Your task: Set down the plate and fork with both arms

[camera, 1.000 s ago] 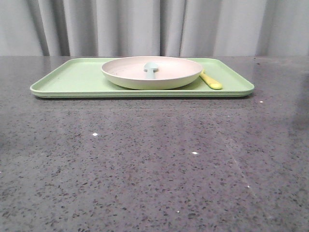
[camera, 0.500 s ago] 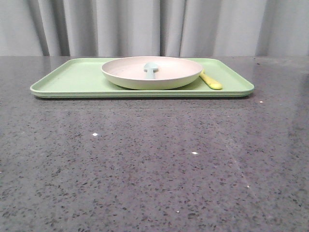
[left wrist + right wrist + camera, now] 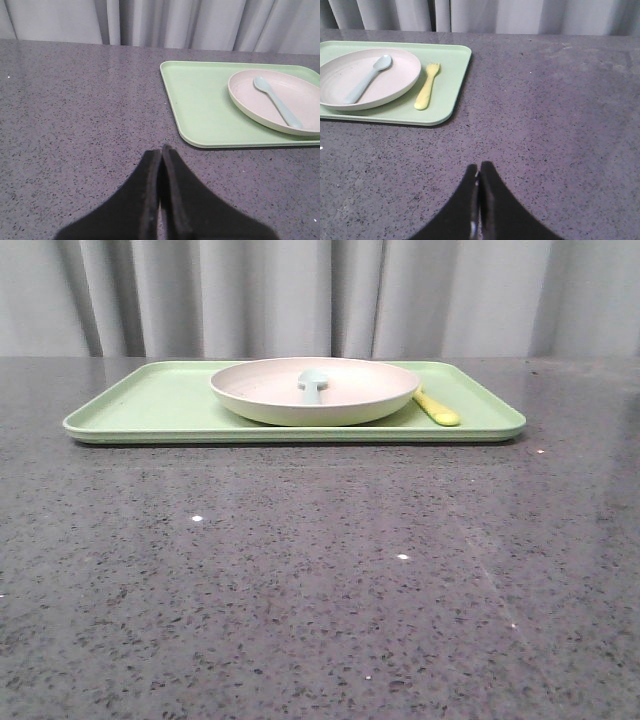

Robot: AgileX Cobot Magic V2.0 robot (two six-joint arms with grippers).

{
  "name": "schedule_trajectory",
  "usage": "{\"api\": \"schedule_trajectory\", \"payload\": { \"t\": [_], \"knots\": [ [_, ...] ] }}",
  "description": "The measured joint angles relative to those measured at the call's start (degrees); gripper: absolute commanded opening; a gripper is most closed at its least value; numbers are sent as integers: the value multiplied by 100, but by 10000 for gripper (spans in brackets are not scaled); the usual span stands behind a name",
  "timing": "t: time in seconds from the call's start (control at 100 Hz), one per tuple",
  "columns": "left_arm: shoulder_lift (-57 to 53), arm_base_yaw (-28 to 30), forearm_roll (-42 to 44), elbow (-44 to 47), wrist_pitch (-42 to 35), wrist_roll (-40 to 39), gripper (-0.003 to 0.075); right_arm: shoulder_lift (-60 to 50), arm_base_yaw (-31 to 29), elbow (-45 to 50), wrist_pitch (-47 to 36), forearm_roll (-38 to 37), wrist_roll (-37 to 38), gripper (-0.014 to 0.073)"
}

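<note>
Green tray (image 3: 150,405) holds plate (image 3: 270,400), fork (image 3: 426,87) beside; both grippers (image 3: 161,165) (image 3: 479,175) closed, empty.

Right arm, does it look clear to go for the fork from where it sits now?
Probably yes. The fork lies exposed on the tray beside the plate, nothing over it, with bare table ahead of the shut right end effector.
</note>
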Motion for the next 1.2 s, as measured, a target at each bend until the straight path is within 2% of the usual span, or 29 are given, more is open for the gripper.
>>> {"api": "schedule_trajectory", "payload": {
  "t": [0.9, 1.2],
  "knots": [
    [0, 3, 0, 76, -16, 0, -20, -25, 0, 10, 0, -2, -3, -67],
    [-469, 101, 183, 524, -783, 0, -20, -25, 0, 10, 0, -2, -3, -67]
  ]
}}
